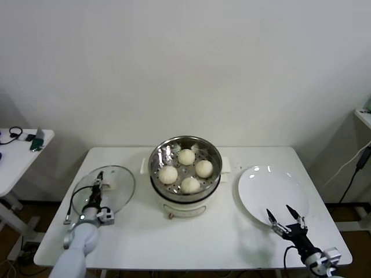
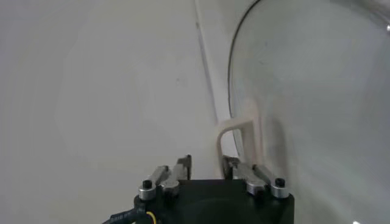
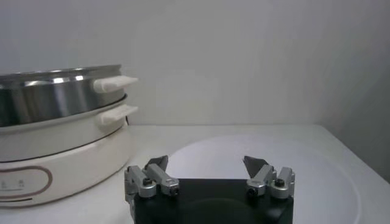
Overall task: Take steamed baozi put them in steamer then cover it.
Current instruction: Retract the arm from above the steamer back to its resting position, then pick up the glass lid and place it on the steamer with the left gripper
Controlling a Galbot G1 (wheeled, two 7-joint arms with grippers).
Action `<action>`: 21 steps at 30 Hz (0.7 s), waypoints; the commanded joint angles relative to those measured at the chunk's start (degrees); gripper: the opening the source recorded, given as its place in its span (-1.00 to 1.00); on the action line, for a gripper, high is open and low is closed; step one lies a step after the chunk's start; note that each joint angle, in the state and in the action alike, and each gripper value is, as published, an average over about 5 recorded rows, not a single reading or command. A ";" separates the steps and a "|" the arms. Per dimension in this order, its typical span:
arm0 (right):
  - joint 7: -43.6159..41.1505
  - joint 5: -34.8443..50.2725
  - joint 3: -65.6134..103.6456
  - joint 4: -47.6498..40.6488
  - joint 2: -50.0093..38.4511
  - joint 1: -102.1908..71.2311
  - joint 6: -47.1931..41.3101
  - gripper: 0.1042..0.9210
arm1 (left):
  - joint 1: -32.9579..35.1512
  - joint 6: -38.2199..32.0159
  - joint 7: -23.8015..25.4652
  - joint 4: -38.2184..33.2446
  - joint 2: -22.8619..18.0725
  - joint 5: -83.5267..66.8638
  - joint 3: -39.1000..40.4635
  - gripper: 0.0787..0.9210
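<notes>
Left gripper [image 1: 98,180] over the cover [image 1: 104,186], which lies flat on the table [image 1: 174,237] left of the steamer [image 1: 185,168]; its fingers [image 2: 234,167] straddle the cream bar handle [image 2: 239,131] and are not yet clamped on it. Likely risks: a shallow or off-centre grasp lets the glass lid tilt or slip during the lift, and a lid carried low could strike the steamer's rim or come to rest crooked on it. Right gripper [image 1: 285,219], jaws spread and empty, waits at the near edge of the plate [image 1: 272,188], right of the steamer. Contents: the steamer holds all four baozi [image 1: 186,157] in its perforated basket; the plate holds nothing.
</notes>
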 commanded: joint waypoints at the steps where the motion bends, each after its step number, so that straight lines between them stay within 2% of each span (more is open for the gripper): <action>1: -0.23 -1.22 0.00 -0.46 0.45 0.10 0.33 0.76 | -0.64 -0.09 -0.25 0.29 0.19 -1.93 0.19 -0.31; 6: -0.30 -1.46 0.09 -0.89 0.61 0.30 0.68 0.76 | 0.75 0.52 -0.31 -2.86 0.95 -4.07 0.27 -0.66; 9: -0.35 -1.47 0.19 -1.18 0.50 0.47 0.83 0.76 | 2.60 1.45 -0.19 -6.80 1.87 -6.05 0.27 -0.80; 21: -0.38 -1.55 -0.02 -2.32 -0.33 1.79 1.28 0.76 | 12.44 7.52 0.51 -28.19 5.90 -12.98 -1.26 -0.83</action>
